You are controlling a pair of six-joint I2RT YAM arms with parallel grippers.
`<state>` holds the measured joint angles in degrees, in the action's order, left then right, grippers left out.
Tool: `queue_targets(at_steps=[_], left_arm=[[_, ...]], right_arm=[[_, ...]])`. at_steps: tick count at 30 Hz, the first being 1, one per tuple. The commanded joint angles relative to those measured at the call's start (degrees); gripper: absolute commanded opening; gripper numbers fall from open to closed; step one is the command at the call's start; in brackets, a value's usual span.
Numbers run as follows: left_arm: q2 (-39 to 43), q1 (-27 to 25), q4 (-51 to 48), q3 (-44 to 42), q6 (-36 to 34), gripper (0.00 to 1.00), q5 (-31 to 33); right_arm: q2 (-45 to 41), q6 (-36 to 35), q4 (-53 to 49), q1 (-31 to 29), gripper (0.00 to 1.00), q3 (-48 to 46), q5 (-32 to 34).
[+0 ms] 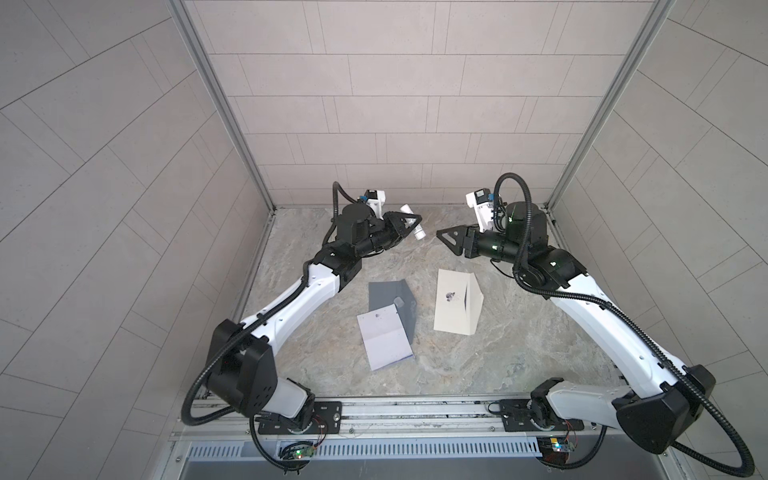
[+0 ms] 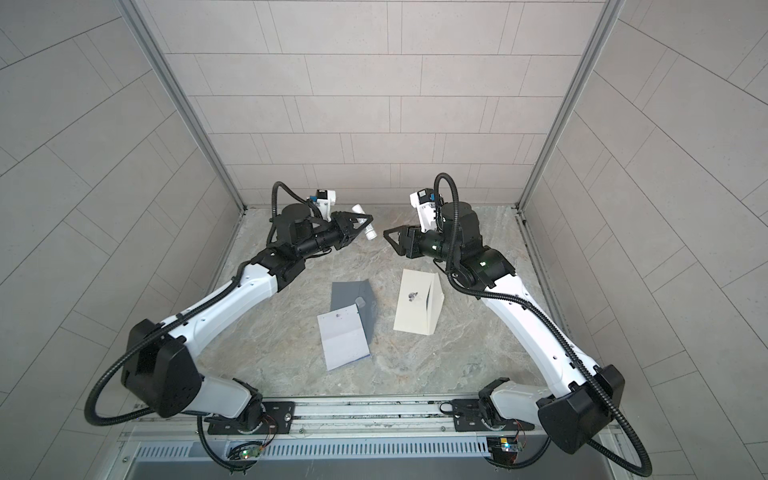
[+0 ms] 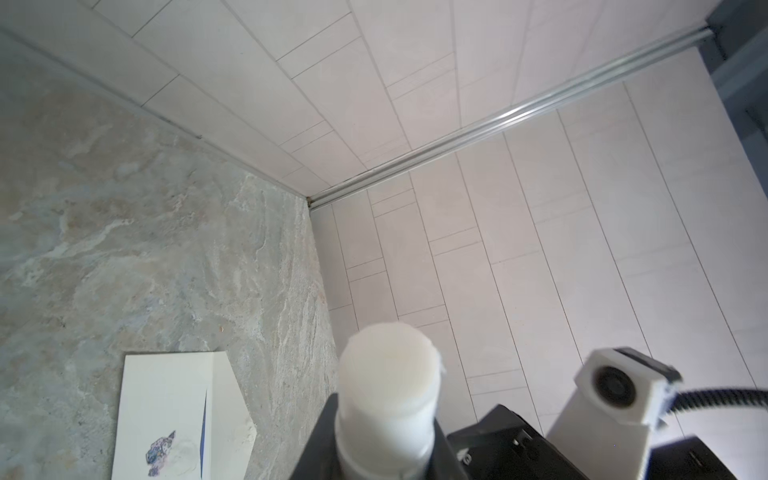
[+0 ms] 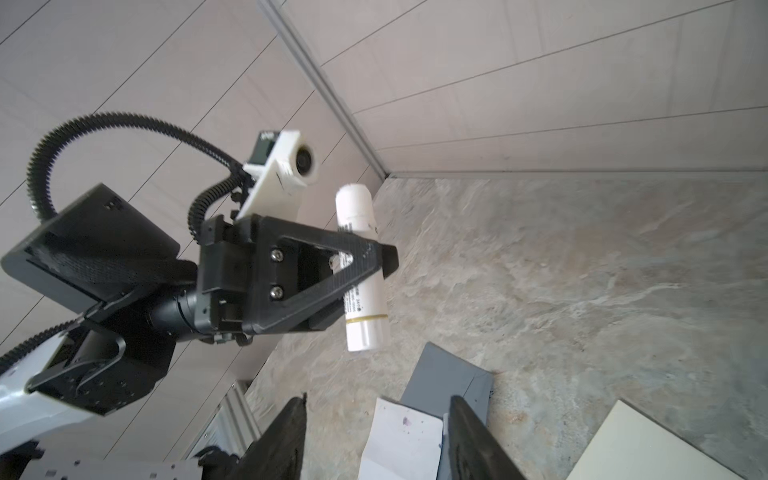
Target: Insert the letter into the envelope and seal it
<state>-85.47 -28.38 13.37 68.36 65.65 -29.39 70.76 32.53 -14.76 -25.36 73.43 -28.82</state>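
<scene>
Two arms raised over the back of the worktop, hands facing each other with a gap between.

Left hand: clamped across the middle of a white glue stick. The stick is held clear of the surface, both ends projecting past the fingers.

Right hand: fingers apart, nothing between them.

Grey envelope: flat on the worktop, mid-left, flap open.

White letter: flat, upper part overlapping the grey envelope, most of it exposed on the near side. Cannot tell whether its top edge is tucked in.

Cream envelope: flat, just to the right and apart from the grey one, flap partly lifted, small dark mark on its face.
</scene>
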Motion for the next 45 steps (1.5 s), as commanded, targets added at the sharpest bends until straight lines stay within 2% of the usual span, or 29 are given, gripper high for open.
queue_targets(at_steps=[1,5,10,15,28,37,45], left_arm=[[-2.0,-0.7,-0.9,1.4,13.2,0.00,0.6],[-3.3,-0.8,-1.3,1.4,21.8,0.00,0.2],[-5.5,-0.9,5.2,0.8,31.0,0.00,-2.2],[-6.9,-0.9,8.8,-0.5,35.7,0.00,-3.6],[-8.3,-1.5,11.8,-0.2,38.5,0.00,-4.9],[-8.2,-1.7,12.0,-0.6,38.7,0.00,-5.2],[-8.4,-1.9,13.3,-1.0,39.2,0.00,-5.2]], right_arm=[[-0.1,1.5,6.3,-2.8,0.55,-0.7,9.2],[2.2,-2.3,3.4,-5.7,0.54,1.3,10.5],[5.6,-7.6,-4.0,-7.4,0.55,5.1,14.5],[6.4,-9.2,-5.9,-7.5,0.54,5.2,18.1],[10.5,-9.9,-4.9,-7.6,0.50,6.8,17.0],[13.8,-10.1,-5.5,-7.6,0.34,9.1,17.7],[14.5,-8.9,-2.5,-7.4,0.33,7.9,18.2]])
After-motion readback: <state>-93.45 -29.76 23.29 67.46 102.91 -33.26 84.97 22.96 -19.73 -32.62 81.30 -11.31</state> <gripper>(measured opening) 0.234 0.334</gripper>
